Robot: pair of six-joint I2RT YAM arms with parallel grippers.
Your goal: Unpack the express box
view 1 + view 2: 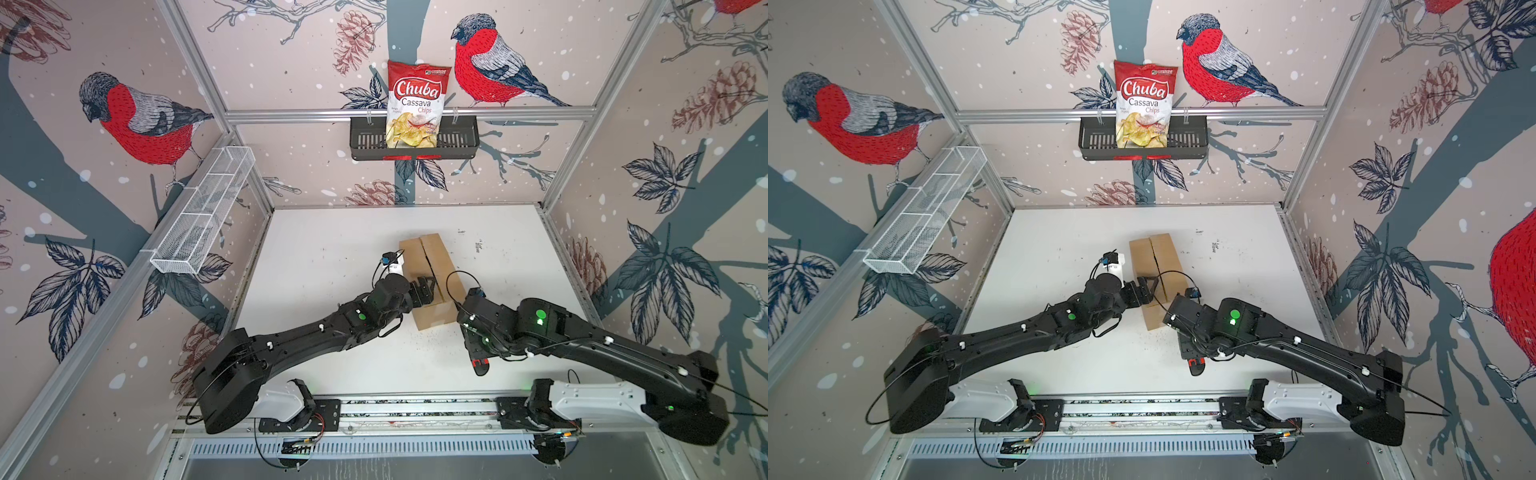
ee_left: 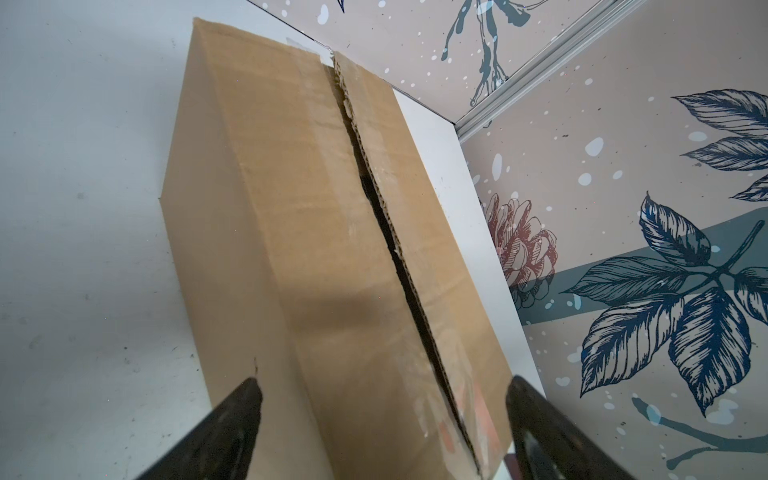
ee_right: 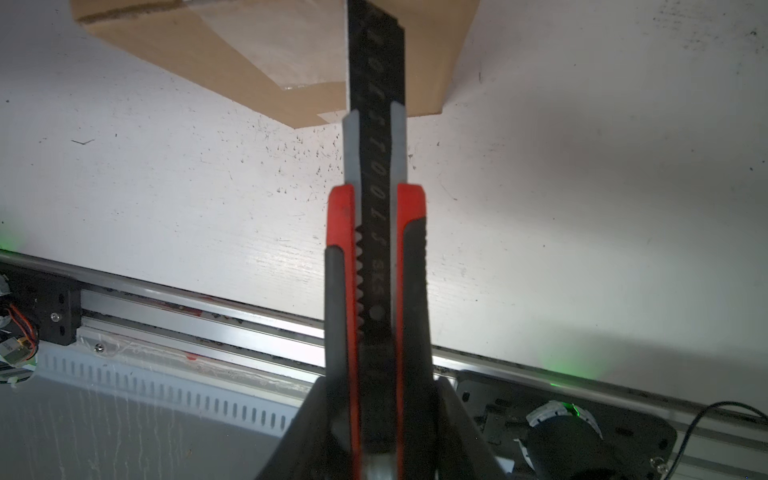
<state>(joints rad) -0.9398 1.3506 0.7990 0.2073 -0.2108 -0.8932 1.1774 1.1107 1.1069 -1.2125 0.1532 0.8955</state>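
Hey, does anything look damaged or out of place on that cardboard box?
Yes. The express box has its centre seam split into a dark, ragged-edged gap along the top. The right gripper holds a utility knife with its blade out, so it is probably a deliberate cut.

I can read "Chuba Cassava Chips" on the red and white chips bag (image 1: 417,104) (image 1: 1144,104) in both top views. The smaller print there is too blurred. The black blade (image 3: 376,137) of the utility knife (image 3: 343,216) in my right claw (image 3: 380,399) carries "TOOLS" and "SK5".
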